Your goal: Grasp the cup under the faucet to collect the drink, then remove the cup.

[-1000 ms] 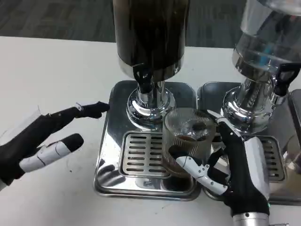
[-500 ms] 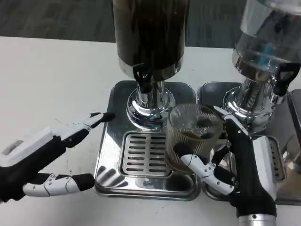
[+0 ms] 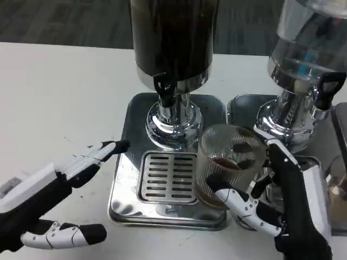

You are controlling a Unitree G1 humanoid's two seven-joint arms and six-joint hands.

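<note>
the cup (image 3: 230, 162), a ribbed clear glass with a little dark drink at its bottom, stands tilted a bit at the right edge of the left tray (image 3: 126, 179), right of the grate (image 3: 167, 177) and right of and nearer than the tap (image 3: 164, 88). it sits over the seam between the left tray and the right tray (image 3: 238, 105). the right hand (image 3: 282, 208) grips it from the right and near side: white and black fingers (image 3: 238, 199) wrap across the near wall low down, and another finger runs up the right side toward the rim. whether the cup's base touches the tray cannot be told.

the dark dispenser (image 3: 173, 38) stands at the far side of the left tray on a chrome base (image 3: 172, 123), its black tap pointing down over the far edge of the grate. the cup is not under the tap but off to its right.

the clear dispenser (image 3: 309, 49) stands on the right tray, far and right of the cup, with its own black tap (image 3: 325, 89) on the right.

the left hand (image 3: 49, 200) hangs above the white table (image 3: 59, 97) at near left, holding nothing, fingers apart: the upper fingers stretch right, with one black tip (image 3: 120, 145) at the left rim of the left tray, and a lower finger points right along the near edge, well apart from the others.
</note>
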